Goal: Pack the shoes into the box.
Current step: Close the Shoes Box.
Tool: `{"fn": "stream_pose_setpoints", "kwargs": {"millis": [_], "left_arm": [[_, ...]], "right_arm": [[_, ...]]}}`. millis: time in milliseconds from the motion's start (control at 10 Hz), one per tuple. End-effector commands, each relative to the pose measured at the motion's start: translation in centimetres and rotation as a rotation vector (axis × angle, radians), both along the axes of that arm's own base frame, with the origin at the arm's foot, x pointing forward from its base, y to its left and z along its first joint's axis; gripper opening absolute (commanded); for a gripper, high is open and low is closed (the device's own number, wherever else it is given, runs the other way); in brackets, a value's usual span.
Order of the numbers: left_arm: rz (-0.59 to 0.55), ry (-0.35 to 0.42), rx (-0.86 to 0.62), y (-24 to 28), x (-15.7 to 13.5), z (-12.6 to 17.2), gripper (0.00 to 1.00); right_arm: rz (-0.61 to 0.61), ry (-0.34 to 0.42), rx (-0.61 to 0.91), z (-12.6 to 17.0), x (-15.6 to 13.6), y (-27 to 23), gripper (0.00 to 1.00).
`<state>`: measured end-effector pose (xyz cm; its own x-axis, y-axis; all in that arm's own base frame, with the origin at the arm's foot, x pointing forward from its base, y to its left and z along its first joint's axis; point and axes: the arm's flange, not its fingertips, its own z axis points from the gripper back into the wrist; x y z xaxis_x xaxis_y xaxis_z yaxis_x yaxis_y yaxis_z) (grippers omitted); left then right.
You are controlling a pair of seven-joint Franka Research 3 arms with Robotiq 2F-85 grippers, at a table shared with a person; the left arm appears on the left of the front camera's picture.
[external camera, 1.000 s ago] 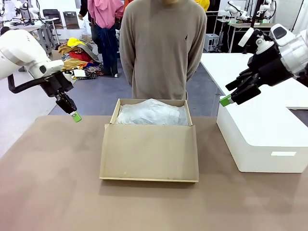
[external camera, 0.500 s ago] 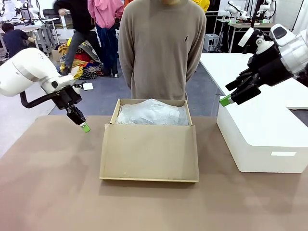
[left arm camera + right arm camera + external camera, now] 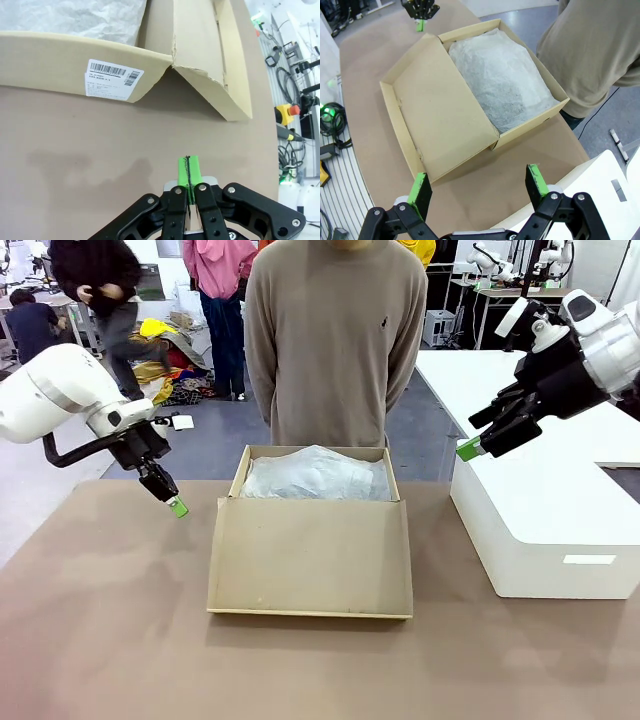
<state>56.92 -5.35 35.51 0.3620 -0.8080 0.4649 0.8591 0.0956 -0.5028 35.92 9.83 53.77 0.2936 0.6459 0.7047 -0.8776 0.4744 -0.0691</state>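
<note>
**A:** Where is the box sitting?

**B:** The box (image 3: pixel 240 480) is lying in the middle of the table (image 3: pixel 100 640). Its lid (image 3: pixel 310 555) is folding open toward the robot's side. White tissue (image 3: pixel 315 475) is filling the tray behind the lid, and I cannot tell what is lying under it.

**A:** And the left gripper?

**B:** The left gripper (image 3: pixel 177 507) is hovering off the box's left side, near the lid's hinge, above the table and touching nothing. Its jaws are clenching together with the green pads meeting, and they are grasping nothing. In its wrist view it is facing the box's left wall, where a barcode label (image 3: pixel 114 79) is showing.

**A:** The right one?

**B:** The right gripper (image 3: pixel 468 448) is hanging raised to the right of the box, well apart from it, over the near edge of a white block (image 3: pixel 545 530). Its jaws are standing wide, released and empty. Its wrist view is looking down on the open box and the tissue.

**A:** Anyone near the box?

**B:** A person (image 3: pixel 335 340) is standing just behind the box, facing it.
</note>
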Motion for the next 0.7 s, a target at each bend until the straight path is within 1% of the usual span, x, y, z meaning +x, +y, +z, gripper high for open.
{"fn": "stream_pose_setpoints", "kwargs": {"millis": [0,100,300,600], "left_arm": [[-0.003,0.003,-0.003,-0.2,-0.1,-0.3,0.00],[0.000,0.000,0.000,0.0,0.0,0.0,0.00],[-0.019,0.020,-0.031,-0.3,0.5,-1.5,0.00],[-0.041,0.019,-0.052,-1.0,0.8,-2.9,0.00]], "right_arm": [[0.019,-0.008,0.020,-0.1,0.3,0.0,1.00],[0.019,-0.008,0.020,-0.1,0.3,0.0,1.00],[0.019,-0.008,0.020,-0.1,0.3,0.0,1.00],[0.019,-0.008,0.020,-0.1,0.3,0.0,1.00]]}}
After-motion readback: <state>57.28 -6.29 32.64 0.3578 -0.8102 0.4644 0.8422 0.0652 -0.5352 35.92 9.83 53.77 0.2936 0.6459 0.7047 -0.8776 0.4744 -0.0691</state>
